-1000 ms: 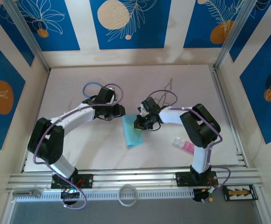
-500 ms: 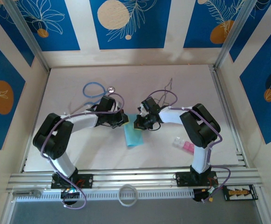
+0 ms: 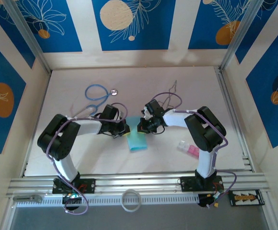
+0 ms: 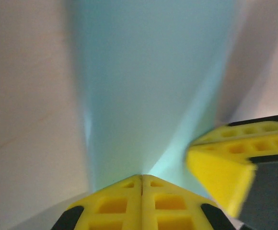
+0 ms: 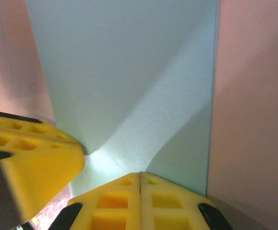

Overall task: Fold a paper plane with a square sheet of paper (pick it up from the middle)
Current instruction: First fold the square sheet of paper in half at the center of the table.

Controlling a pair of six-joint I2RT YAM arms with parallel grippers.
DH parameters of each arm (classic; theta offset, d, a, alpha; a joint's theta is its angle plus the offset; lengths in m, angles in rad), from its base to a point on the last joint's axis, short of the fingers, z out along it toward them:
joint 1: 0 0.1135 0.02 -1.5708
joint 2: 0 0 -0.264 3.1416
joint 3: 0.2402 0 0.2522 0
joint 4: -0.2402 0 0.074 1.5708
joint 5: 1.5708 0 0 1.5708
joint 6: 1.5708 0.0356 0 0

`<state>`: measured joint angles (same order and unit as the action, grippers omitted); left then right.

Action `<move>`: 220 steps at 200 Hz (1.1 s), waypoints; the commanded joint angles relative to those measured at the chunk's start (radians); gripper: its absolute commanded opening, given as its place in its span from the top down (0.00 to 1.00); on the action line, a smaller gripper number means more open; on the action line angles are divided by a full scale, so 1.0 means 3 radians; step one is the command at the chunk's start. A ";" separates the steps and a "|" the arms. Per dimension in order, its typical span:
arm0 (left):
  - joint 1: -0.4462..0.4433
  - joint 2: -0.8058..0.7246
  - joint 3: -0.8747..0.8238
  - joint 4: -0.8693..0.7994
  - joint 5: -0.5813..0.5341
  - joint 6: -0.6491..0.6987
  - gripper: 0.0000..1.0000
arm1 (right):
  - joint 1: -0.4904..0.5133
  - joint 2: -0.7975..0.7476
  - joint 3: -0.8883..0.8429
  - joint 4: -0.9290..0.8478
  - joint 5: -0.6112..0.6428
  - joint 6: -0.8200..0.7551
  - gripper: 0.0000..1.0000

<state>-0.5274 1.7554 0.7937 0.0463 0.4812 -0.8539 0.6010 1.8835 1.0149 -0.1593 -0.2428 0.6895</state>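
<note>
Lab robot cell: aluminium-framed patterned walls enclosing a table.

White table — stethoscope, plastic blocks, paper

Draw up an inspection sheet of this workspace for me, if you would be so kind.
Surface: pale table, no spills seen.
Job's things: turquoise sheet of paper mid-table, between the pincers.
Clutter: stethoscope far left; pink and clear blocks right.
Pincers: left pincer and right pincer, both shut on the sheet.
Cables: purple cables looped along both arms.
Surroundings: blue patterned walls; white ring at the near edge.
</note>
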 commanded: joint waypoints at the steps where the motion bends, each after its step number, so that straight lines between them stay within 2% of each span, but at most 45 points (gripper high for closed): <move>1: -0.0021 0.0047 -0.0122 -0.0272 -0.0313 0.0226 0.99 | 0.0006 0.0138 -0.0096 -0.0421 0.0231 0.0057 1.00; 28: -0.0020 -0.0023 -0.0175 -0.0266 -0.0408 0.0258 0.98 | 0.0017 0.0122 -0.0133 -0.0392 0.0267 0.0112 1.00; 63: -0.0032 -0.0338 0.0002 -0.0386 -0.0209 0.0151 0.95 | 0.0028 0.0096 -0.0172 -0.0369 0.0297 0.0140 1.00; 82: -0.0056 -0.0451 -0.0014 -0.0166 0.0037 -0.0109 0.94 | 0.0027 0.0097 -0.0172 -0.0362 0.0298 0.0146 1.00; 111: -0.0140 -0.0397 -0.0082 0.0097 0.0248 -0.0397 0.93 | 0.0032 0.0093 -0.0172 -0.0370 0.0308 0.0156 1.00; 142: -0.0224 -0.0227 -0.0215 0.0196 0.0175 -0.0468 0.94 | 0.0036 0.0089 -0.0195 -0.0344 0.0288 0.0165 1.00; 186: -0.0229 -0.0194 -0.0428 0.0000 -0.0085 -0.0257 0.94 | 0.0037 0.0095 -0.0218 -0.0343 0.0287 0.0139 1.00; 220: -0.0227 -0.0328 -0.0584 -0.0142 -0.0052 -0.0022 0.94 | 0.0011 0.0088 -0.0231 -0.0360 0.0290 0.0110 1.00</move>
<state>-0.5915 1.6806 0.6746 0.1165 0.4961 -0.9257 0.6044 1.8793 1.0012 -0.1425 -0.2367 0.7303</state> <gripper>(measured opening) 0.061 0.057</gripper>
